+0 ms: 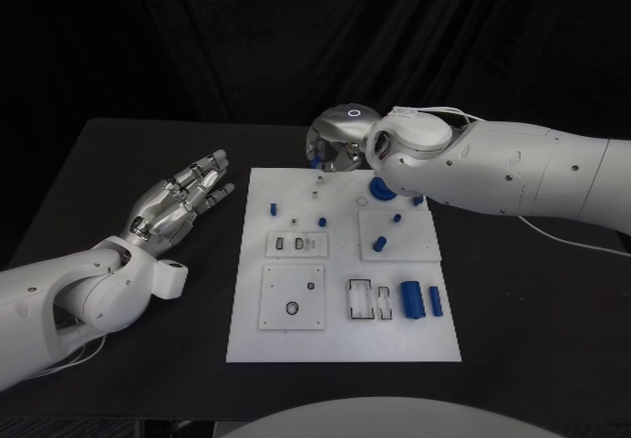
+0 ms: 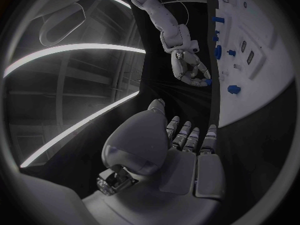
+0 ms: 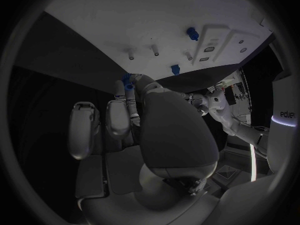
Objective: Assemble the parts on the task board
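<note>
1 blue part (image 3: pixel 127 81) pinched by right hand (image 1: pixel 339 144) (above task board (image 1: pixel 345 338))

Overhead head view; two wrist fisheyes

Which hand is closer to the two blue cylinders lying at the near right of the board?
Neither is close, but the right hand is somewhat nearer, above the board's far edge. The left hand hovers open off the board's left side, across from the blue cylinders.
</note>
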You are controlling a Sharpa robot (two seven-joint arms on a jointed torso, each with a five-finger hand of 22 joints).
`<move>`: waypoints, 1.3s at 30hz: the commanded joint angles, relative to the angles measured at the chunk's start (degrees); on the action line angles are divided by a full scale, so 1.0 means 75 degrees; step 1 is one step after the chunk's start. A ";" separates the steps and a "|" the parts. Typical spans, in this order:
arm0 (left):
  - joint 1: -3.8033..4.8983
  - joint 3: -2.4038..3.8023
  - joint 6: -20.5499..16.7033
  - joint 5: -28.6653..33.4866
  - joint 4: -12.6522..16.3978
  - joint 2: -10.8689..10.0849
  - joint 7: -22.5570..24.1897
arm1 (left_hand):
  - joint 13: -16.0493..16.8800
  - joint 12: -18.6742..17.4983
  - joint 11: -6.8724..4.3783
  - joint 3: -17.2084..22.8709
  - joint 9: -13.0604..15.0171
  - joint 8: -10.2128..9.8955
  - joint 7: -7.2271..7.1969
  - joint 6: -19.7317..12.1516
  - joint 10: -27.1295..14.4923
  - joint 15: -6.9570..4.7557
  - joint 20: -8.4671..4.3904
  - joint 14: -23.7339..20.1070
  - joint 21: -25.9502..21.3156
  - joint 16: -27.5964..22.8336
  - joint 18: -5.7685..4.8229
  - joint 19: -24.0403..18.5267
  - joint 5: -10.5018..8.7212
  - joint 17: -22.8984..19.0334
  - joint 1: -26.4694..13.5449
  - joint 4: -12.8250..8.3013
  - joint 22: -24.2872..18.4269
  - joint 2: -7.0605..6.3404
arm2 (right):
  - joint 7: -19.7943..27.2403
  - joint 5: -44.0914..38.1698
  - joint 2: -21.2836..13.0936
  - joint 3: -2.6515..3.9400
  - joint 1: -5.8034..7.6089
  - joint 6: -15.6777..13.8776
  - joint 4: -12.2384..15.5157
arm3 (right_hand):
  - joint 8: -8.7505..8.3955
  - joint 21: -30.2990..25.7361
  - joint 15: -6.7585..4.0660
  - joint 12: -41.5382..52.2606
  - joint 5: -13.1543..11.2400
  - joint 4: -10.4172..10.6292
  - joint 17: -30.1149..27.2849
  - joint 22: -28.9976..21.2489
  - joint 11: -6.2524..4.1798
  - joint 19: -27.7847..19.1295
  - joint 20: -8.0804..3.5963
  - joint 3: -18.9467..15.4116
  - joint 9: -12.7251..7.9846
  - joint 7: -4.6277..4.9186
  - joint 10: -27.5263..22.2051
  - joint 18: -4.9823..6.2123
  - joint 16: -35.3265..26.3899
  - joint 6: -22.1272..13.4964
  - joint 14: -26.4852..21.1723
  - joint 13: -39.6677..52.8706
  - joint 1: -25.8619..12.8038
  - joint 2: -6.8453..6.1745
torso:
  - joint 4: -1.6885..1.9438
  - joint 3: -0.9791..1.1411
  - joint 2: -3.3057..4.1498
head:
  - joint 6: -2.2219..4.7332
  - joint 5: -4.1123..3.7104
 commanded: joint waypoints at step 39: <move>0.0021 -0.0002 0.0112 -0.0014 -0.0049 0.0026 0.1365 | -0.0014 -0.0024 -0.0008 0.0011 -0.0004 0.0000 0.0081 -0.0039 -0.0062 0.0002 -0.0025 -0.0034 0.0002 0.0020 0.0143 -0.0052 0.0066 -0.0004 0.0118 -0.0047 -0.0011 0.0025 | -0.0184 -0.0651 -0.0061 0.0005 -0.0238 0.0493 0.0034 | -0.0285 0.0012 0.0055 -0.0213 -0.0135 0.0052 -0.0003 0.0391 0.0022 -0.0008 0.0037 0.0119 0.0682 0.0030 0.0028 -0.0084 0.0014 -0.0156 -0.0024 -0.0016 -0.0045 -0.0037 | -0.0009 -0.0017 -0.0009 | -0.0070 0.0029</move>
